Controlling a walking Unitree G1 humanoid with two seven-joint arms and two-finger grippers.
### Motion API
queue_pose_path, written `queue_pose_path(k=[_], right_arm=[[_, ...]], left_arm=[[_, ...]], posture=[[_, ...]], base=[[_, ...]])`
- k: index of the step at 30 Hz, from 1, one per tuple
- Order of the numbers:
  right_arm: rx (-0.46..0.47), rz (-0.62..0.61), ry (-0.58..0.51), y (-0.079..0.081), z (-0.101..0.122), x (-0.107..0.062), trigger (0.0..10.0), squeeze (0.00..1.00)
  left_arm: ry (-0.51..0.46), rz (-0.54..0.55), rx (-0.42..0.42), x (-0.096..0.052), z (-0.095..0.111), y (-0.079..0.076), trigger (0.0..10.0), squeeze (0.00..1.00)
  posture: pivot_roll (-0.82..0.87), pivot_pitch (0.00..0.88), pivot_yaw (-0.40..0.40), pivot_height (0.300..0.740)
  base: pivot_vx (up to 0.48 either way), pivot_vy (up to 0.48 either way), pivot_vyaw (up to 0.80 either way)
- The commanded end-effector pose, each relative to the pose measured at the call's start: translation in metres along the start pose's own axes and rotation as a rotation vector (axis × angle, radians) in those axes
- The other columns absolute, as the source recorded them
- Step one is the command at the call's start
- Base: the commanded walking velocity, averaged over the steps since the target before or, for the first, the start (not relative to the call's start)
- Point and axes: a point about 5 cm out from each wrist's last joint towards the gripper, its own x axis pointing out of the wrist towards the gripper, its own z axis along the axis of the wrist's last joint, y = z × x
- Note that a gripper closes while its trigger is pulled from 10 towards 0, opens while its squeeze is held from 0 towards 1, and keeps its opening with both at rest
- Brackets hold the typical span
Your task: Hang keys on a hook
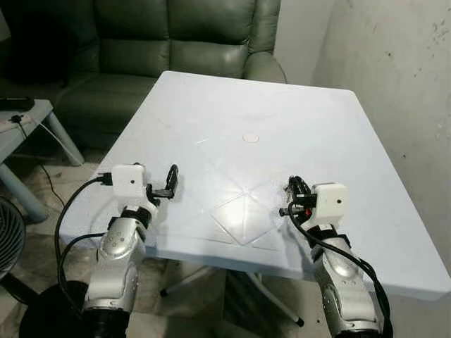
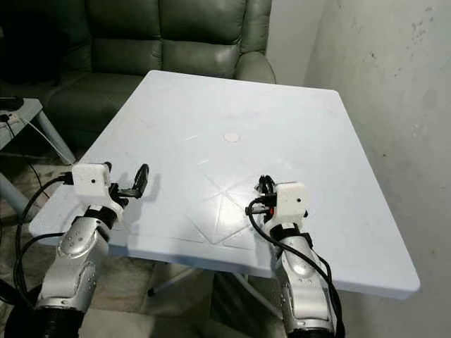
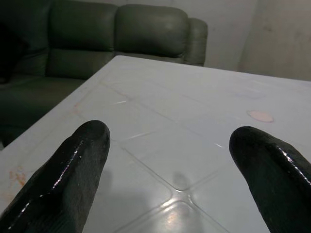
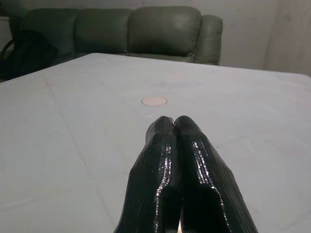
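White table (image 1: 282, 113) fronts a green sofa (image 1: 176, 35); left gripper (image 3: 170, 160) spread, right gripper (image 4: 175, 127) pressed together.

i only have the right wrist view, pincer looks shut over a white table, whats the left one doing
Observer: The left pincer is open over the table's near left edge, holding nothing.
Operator: any keys or hook around
Observer: I can make out none on the table; a small round cap marks its middle.
Operator: whats past my view on the left
Observer: A second, smaller table stands beside the green sofa.
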Motion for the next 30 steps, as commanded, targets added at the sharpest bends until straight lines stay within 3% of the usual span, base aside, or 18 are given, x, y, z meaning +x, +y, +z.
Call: queue_pose_path(k=[1, 9, 28, 30], right_arm=[[-0.008, -0.014, -0.007, -0.002, 0.002, 0.003, 10.0, 0.0], [-0.044, -0.023, -0.008, -0.007, 0.005, 0.009, 10.0, 0.0], [-0.063, -0.023, 0.024, -0.009, -0.002, 0.004, 10.0, 0.0], [-0.065, -0.023, 0.025, -0.01, -0.002, 0.005, 10.0, 0.0]], left_arm=[[-0.017, 0.013, 0.003, 0.004, 0.004, 0.002, 10.0, 0.0], [-0.006, 0.015, 0.011, 0.006, 0.0, 0.004, 10.0, 0.0], [0.022, 0.034, 0.001, 0.006, -0.006, 0.003, 10.0, 0.0], [0.024, 0.036, -0.003, 0.006, -0.007, 0.003, 10.0, 0.0]], posture=[[0.03, 0.0, 0.004, 0.74], [0.02, 0.0, -0.003, 0.74], [0.02, 0.0, -0.011, 0.74], [0.02, 0.0, -0.012, 0.74]], base=[[0.0, 0.0, 0.0], [0.0, 0.0, 0.0], [0.0, 0.0, -0.78], [0.0, 0.48, -0.79]])
